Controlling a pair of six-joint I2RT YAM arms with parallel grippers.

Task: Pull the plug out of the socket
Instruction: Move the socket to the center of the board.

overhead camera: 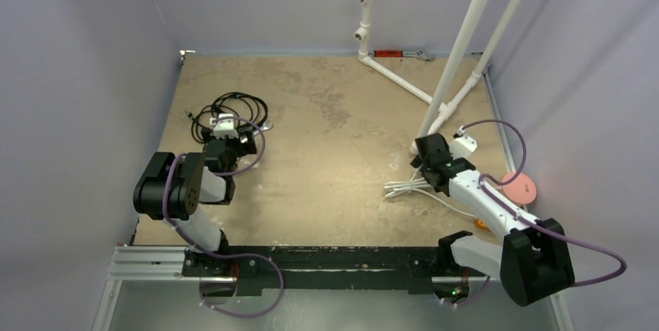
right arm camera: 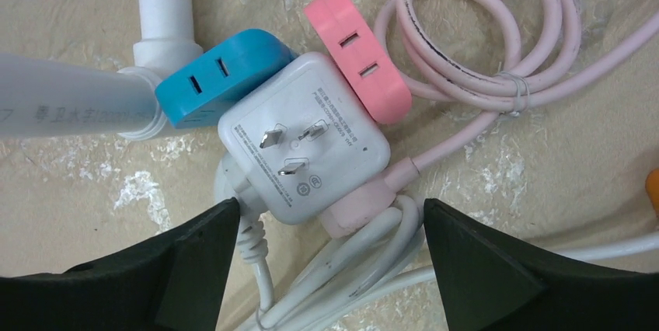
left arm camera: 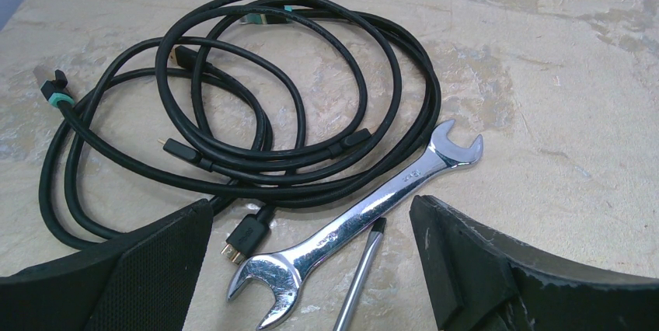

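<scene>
Socket: the socket is the white cube adapter with its blue and pink blocks, in the middle of the right wrist view, on the counter beside the coiled pink cable; its slotted faces and the plugs in it are in view
Right pincer: the right pincer is spread wide and holds nothing; it hangs over the white cube adapter, which has a blue block and a pink block pressed against it and white cables beneath
Left pincer: the left pincer gapes too, empty, above a wrench and black cables; well apart from the socket
Handling: I'd judge the socket light, stiff and smooth-skinned; likely to slide or lift with the plug unless pinned
Where to hold: clamp or press across its compact, cube-shaped body; take the plug by its hard housing, not the cord; pull straight out
Risk: the cube under the right pincer could slide or lift with the plug
</scene>
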